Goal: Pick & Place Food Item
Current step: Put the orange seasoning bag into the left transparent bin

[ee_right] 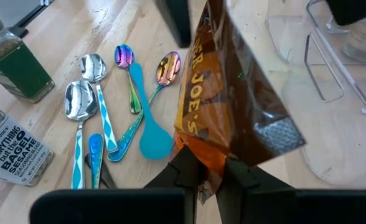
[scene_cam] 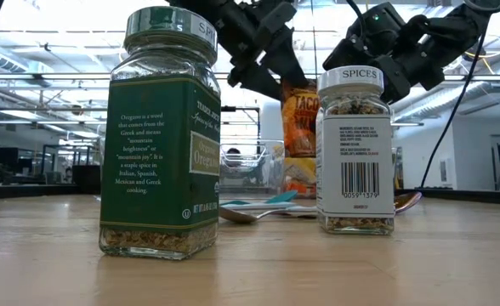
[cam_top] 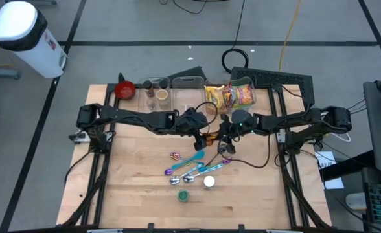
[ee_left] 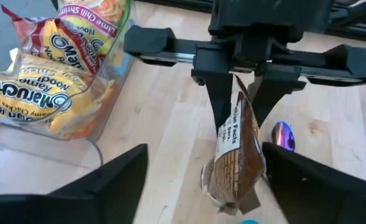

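Brown snack bag (ee_left: 236, 158) pinched by right gripper (ee_right: 206, 177) jaws; left gripper (ee_left: 201, 180) jaws spread around it.

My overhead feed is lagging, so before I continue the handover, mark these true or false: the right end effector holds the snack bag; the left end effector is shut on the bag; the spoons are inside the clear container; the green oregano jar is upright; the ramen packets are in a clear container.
1. The right end effector holds the snack bag. True.
2. The left end effector is shut on the bag. False: its fingers stand apart on either side of it, not touching.
3. The spoons are inside the clear container. False: they lie on the bare table.
4. The green oregano jar is upright. True.
5. The ramen packets are in a clear container. True.
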`<state>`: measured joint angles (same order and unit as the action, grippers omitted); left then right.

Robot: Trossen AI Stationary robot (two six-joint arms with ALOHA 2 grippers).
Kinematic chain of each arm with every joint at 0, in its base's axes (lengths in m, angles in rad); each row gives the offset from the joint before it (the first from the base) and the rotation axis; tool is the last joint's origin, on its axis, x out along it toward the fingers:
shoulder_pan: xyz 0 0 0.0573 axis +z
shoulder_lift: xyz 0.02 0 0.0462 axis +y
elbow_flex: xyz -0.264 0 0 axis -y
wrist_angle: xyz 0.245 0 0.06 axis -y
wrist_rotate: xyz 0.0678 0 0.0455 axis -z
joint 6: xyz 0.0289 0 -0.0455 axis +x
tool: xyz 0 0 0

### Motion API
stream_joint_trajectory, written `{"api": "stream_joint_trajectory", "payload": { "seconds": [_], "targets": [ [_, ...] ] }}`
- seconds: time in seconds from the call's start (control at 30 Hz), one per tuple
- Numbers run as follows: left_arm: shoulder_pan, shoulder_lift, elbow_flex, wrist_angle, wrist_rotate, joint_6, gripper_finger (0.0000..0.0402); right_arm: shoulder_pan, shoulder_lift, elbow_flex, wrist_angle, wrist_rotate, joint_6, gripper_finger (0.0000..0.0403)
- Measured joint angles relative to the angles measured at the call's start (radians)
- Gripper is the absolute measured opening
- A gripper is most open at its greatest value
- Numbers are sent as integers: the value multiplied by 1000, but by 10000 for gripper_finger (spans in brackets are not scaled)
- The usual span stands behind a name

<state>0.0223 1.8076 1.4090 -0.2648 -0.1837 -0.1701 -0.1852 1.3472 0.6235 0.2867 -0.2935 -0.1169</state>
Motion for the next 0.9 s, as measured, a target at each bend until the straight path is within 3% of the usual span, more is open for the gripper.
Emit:
{"api": "stream_joint_trajectory", "payload": {
  "seconds": [0.3, 0.63, 0.77, 0.9],
  "targets": [
    [0, 0, 0, 7, 52, 7, 147, 0, 0, 0, 0, 0, 0, 18],
    [-1, -1, 0, 7, 52, 35, 16, 0, 0, 0, 0, 3, 0, 19],
    [-14, -28, -1, 0, 22, 11, 8, 0, -2, 0, 13, 14, 41, 32],
    [-52, -98, -1, -43, -116, 27, 5, 0, -21, 5, 26, 30, 80, 64]
  ]
}}
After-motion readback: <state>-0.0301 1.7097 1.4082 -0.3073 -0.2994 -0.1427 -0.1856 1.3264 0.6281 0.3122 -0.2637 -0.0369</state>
